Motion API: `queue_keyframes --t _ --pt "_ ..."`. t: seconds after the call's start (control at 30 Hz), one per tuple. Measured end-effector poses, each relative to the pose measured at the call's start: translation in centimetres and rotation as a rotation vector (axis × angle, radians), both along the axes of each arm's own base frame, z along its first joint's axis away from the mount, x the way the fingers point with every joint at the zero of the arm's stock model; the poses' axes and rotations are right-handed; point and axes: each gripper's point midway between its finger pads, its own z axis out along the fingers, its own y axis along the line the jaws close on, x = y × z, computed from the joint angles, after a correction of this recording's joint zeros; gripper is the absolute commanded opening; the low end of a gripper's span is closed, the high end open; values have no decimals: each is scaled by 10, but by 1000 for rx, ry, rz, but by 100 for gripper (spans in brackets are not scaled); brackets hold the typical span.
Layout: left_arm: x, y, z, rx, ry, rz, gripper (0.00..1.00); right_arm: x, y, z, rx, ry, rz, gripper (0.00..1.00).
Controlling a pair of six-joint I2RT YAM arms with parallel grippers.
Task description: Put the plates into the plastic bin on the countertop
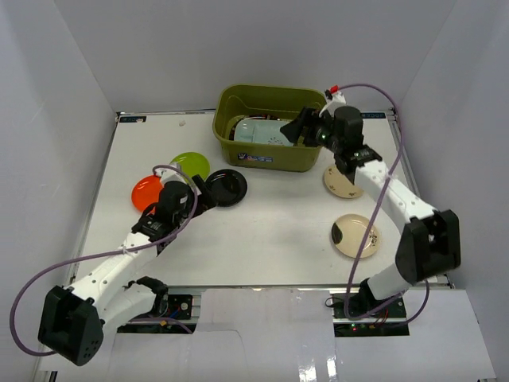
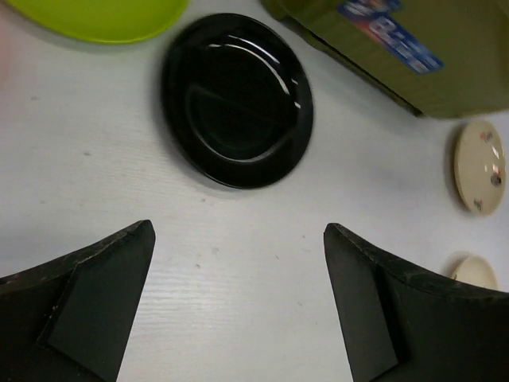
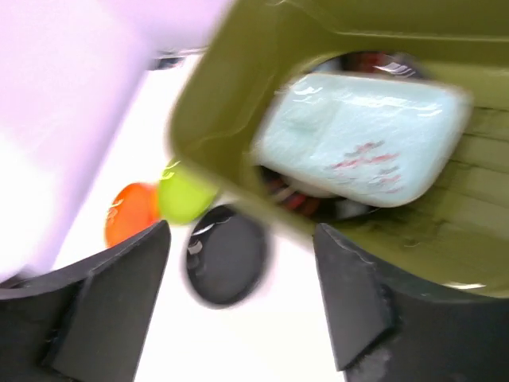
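Progress: we count one pale blue printed plate inside the olive-green rectangular plastic bin at upper centre. It lies tilted and looks glossy; a dark edge beneath it is too blurred to name. Five plates sit outside on the flat white countertop: the orange round plate, lime green round plate and glossy black round plate at left, and two small beige round plates at right. The right gripper, jaws apart and empty, is at the bin's right rim. The left gripper, jaws wide, hovers near the black plate.

Overhead view faces down; both close wrist views share the black plate.
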Motion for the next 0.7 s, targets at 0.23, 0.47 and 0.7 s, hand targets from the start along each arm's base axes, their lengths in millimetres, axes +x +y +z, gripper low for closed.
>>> queue_keyframes --t 0.23,0.47,0.7 --pt "12 89 -39 -151 113 341 93 -123 50 -51 70 30 193 36" --pt "1 153 -67 -243 165 600 92 -179 45 -167 33 298 164 60" --pt "-5 188 -101 -271 245 755 87 -173 65 -193 120 363 123 61"
